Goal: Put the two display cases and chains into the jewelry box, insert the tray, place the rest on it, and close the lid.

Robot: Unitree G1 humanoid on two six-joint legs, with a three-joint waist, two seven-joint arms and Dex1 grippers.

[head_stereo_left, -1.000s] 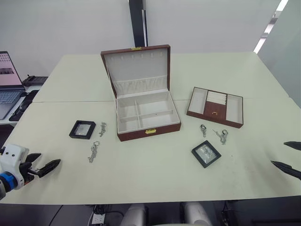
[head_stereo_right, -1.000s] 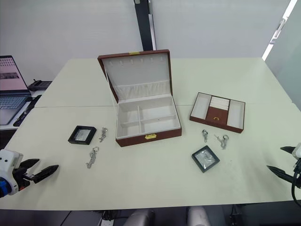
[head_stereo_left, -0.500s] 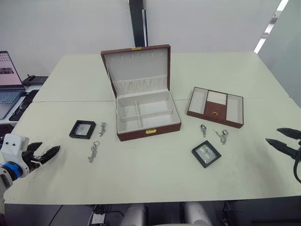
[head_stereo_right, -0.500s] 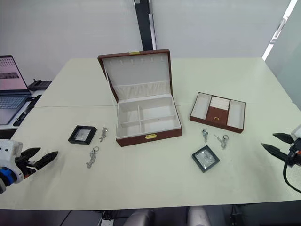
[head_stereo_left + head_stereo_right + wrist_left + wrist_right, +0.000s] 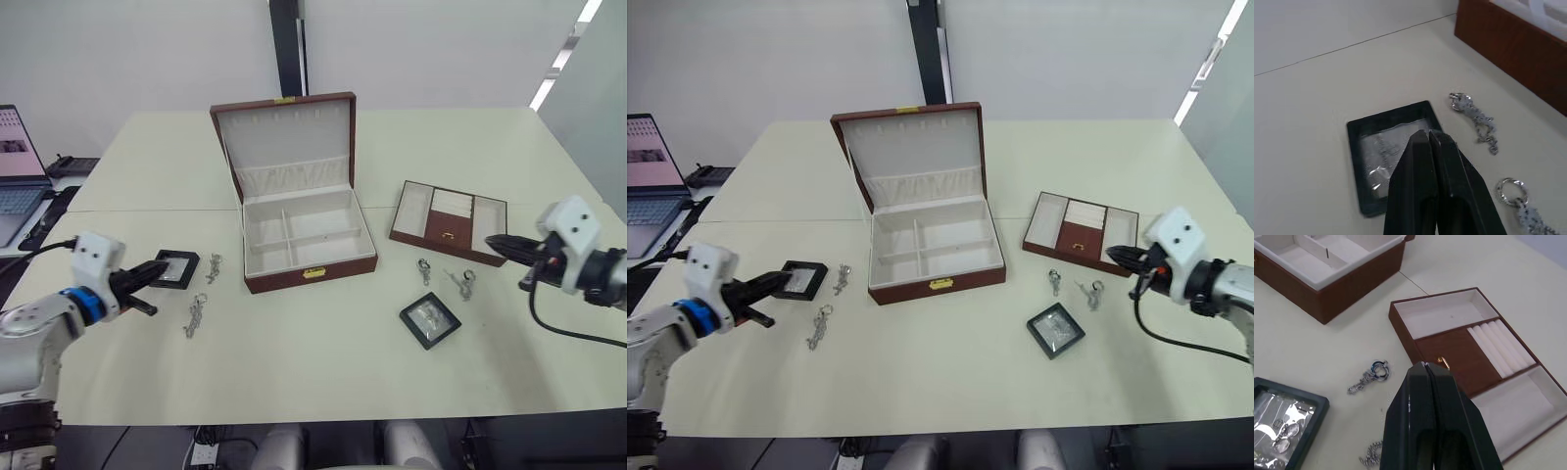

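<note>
Jewelry box sits at table centre, lid raised upright at the 12 o'clock side, latch front facing 6 o'clock. Long axis runs 9–3 o'clock, turned slightly. Its white-lined compartments hold nothing.

Tray lies at 3 o'clock of the box, well apart, long axis roughly 10–4 o'clock. It has two open end wells and a middle section with ring rolls; all bare.

Left display case lies flat at 9 o'clock of the box, with a chain just beside it and another chain nearer the table edge.

Right display case lies at 5 o'clock of the box, cornerwise, below two small chains.

Left gripper: fingers pressed together, tip over the left case, pointing toward 3 o'clock.

Right gripper: fingers together, tip at the tray's near edge, pointing toward 9 o'clock.
</note>
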